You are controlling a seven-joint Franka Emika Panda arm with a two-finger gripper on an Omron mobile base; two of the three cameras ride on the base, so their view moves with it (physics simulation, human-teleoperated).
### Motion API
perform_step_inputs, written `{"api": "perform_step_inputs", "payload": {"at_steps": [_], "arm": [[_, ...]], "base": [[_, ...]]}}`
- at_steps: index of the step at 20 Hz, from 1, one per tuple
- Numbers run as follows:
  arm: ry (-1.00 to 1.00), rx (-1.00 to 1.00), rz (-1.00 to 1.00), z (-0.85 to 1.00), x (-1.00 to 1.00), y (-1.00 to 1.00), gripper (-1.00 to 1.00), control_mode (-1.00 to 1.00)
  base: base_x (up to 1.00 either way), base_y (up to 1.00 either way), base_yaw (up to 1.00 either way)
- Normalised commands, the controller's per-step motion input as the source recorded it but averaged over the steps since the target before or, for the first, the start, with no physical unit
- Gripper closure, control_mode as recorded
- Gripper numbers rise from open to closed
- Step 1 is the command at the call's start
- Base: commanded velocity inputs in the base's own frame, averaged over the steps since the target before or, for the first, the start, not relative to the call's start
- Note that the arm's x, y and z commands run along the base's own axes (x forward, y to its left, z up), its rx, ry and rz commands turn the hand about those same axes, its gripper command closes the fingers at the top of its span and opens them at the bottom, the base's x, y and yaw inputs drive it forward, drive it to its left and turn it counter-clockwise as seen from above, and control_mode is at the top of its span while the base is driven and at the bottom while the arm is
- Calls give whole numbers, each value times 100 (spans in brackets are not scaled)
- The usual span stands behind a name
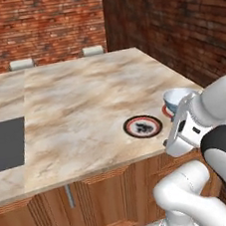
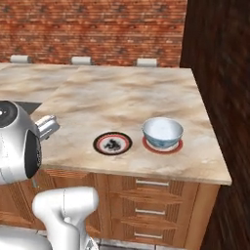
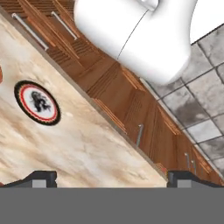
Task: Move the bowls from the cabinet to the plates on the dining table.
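**One bowl plated, hand empty**

Spread wide, hand holding nothing, poised above the near edge of the marble tabletop. Ahead and to one side in the hand view, a bare plate flat on the tabletop, well apart from the fingertips. Just beside that bare plate, white bluish-patterned bowl upright on the second plate, near the tabletop's right corner.

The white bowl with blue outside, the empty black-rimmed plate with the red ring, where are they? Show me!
White bowl with bluish patterned outside [image 2: 162, 131]: right base view, on its inside.
Empty round plate with black rim and red ring [image 2: 113, 143]: right base view, on its white centre.
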Motion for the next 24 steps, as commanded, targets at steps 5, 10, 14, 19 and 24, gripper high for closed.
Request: {"api": "perform_step_inputs", "payload": {"at_steps": [5, 10, 14, 19, 24], "arm": [[0, 0, 0, 0, 0, 0, -100, 100], [0, 0, 0, 0, 0, 0, -100, 100], [0, 0, 0, 0, 0, 0, -100, 100], [0, 0, 0, 0, 0, 0, -100, 100], [0, 0, 0, 0, 0, 0, -100, 100]], "base": [[0, 73, 44], [1, 74, 53], [0, 86, 52], [0, 94, 52], [0, 91, 53]]}}
